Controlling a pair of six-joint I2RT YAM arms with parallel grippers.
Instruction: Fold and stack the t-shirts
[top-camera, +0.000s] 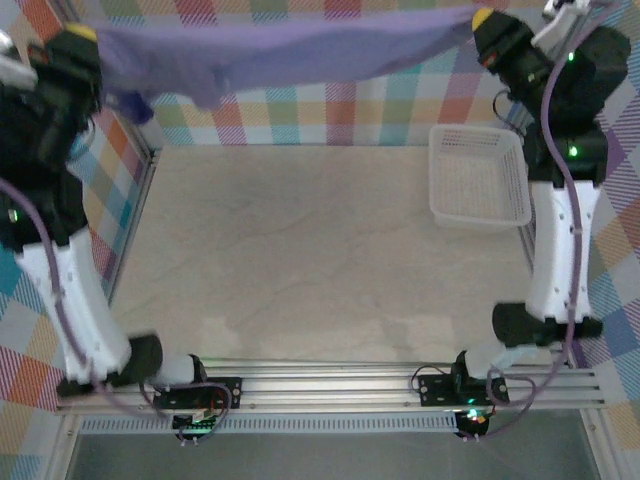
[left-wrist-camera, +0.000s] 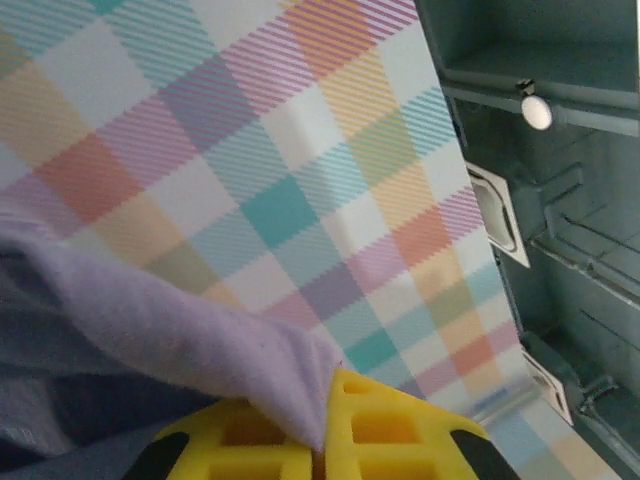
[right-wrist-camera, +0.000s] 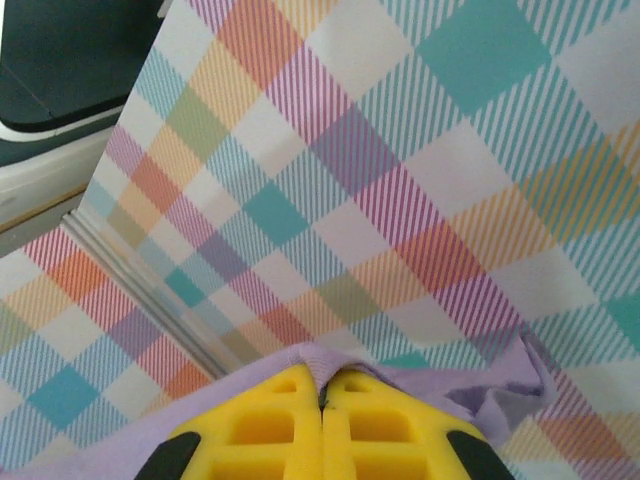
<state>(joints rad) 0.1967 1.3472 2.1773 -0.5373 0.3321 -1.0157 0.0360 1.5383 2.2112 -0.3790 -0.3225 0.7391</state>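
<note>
A: Entry one, hazards. What do you list, nearest first?

B: Table (top-camera: 320, 260): pale stone-look top, well below the load. No hazard noted.
Basket (top-camera: 470, 131): white lattice, on the right side of the table, below the right end of the cloth and nearer to you. If you bring that side straight down, the hem may catch its rim or drape into it.
Left gripper (left-wrist-camera: 325, 400): yellow fingers pinching a corner fold of the t-shirt (top-camera: 300, 45). Little cloth lies past the pinch. By my judgement, a hard tug or a slight easing of the jaws would let it slip, and the whole left side would drop.
Right gripper (right-wrist-camera: 322, 385): fingers pressed together on a thin edge of cloth, with a small loose bunch just to one side. Same risk, lesser.

A: Entry two, where does the t-shirt lie against the hands?

B: One lavender t-shirt, off the table, strung between your two grippers along the far edge, in front of the checked backdrop (top-camera: 330, 110). The left end is in the left gripper and the right end in the right gripper. The span is nearly level, with a slight sag.
Sleeve (top-camera: 205, 90): hangs down near the left end and may fold under if you lower it carelessly.
No part appears to touch the table. Folding is not yet begun, judging by that.
</note>
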